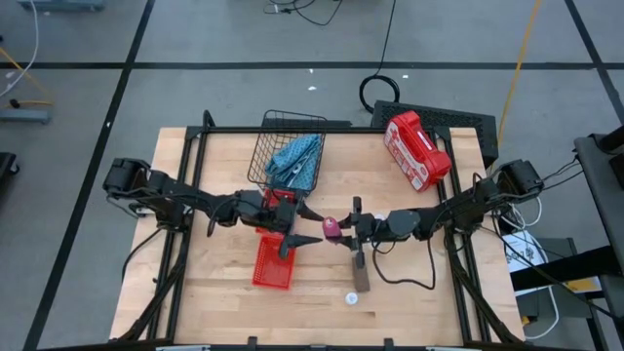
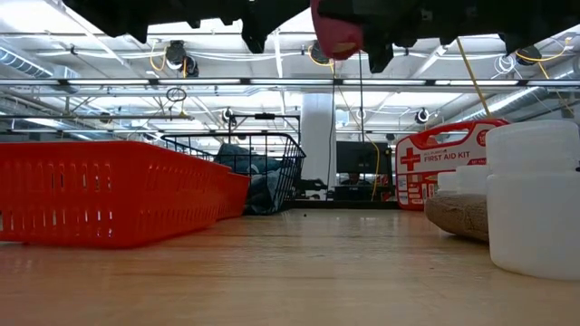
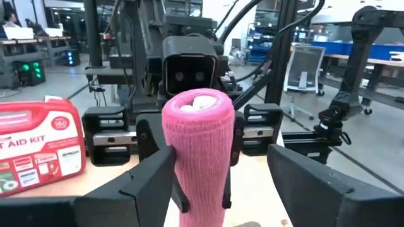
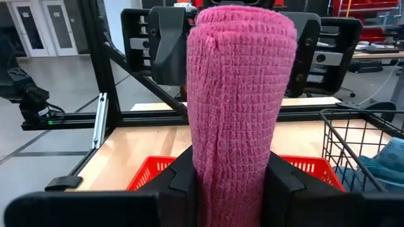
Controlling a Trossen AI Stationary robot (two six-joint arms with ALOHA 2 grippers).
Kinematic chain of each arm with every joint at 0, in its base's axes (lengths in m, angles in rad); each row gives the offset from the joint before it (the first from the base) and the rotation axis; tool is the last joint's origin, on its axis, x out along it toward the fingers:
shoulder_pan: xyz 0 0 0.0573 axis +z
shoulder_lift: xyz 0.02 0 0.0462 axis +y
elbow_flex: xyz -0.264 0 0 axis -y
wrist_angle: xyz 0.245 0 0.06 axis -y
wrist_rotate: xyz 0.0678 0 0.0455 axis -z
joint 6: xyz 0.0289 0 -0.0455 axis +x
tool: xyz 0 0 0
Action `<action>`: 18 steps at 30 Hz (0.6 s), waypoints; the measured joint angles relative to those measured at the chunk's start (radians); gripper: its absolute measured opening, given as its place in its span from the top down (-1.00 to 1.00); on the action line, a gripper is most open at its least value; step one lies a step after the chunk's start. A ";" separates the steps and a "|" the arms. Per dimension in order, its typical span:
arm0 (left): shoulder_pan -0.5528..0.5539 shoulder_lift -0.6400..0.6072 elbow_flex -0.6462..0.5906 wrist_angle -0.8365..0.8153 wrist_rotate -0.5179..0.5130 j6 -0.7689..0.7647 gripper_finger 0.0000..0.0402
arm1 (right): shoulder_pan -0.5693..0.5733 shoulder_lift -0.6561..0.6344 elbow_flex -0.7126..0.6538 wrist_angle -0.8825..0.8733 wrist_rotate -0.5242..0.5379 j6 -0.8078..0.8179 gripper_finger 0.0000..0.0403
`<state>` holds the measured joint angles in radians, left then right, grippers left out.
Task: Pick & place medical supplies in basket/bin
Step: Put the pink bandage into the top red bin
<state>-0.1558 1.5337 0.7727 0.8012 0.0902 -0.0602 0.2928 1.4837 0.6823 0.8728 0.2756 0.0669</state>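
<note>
A pink bandage roll [image 1: 332, 228] stands upright high above the table's middle, and my right gripper [image 1: 344, 229] is shut on it, reaching level from the right. My left gripper [image 1: 310, 227] faces it from the left, open. In its wrist view its fingers [image 3: 142, 189] stand on either side of the roll [image 3: 199, 145]; whether one touches it I cannot tell. A black wire basket [image 1: 276, 146] at the far middle holds a light-blue pouch [image 1: 297, 158]. A red bin [image 1: 273, 263] lies below my left gripper. A brown roll [image 1: 361, 273] and a white vial [image 1: 351, 298] lie near the front. My right gripper pinches the pink roll's sides [image 4: 208, 183] between its two fingers, which come level from the table's right and lie across the roll. The roll stands upright in the hold, its top end above the fingers, lifted clear of the table.
A red and white first aid case [image 1: 417, 148] lies at the far right. A second red bin [image 1: 281, 198] shows under my left arm beside the basket. In the low view white vials [image 2: 535, 208] stand close at the right. Bare wood lies along the left and near edges.
</note>
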 joint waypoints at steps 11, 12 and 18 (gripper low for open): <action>-0.003 0.000 0.002 0.024 -0.060 0.026 -0.28 | 0.000 0.000 0.000 0.028 -0.008 0.000 0.53; -0.003 0.004 0.004 0.024 -0.064 0.023 -0.28 | 0.000 0.000 0.000 0.028 -0.008 0.000 0.53; -0.003 0.082 0.080 0.027 -0.065 0.004 -0.28 | 0.000 0.005 0.000 0.029 -0.010 -0.002 0.53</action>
<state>-0.1585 1.6160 0.8527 0.8281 0.0254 -0.0559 0.2928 1.4883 0.6827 0.9016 0.2661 0.0654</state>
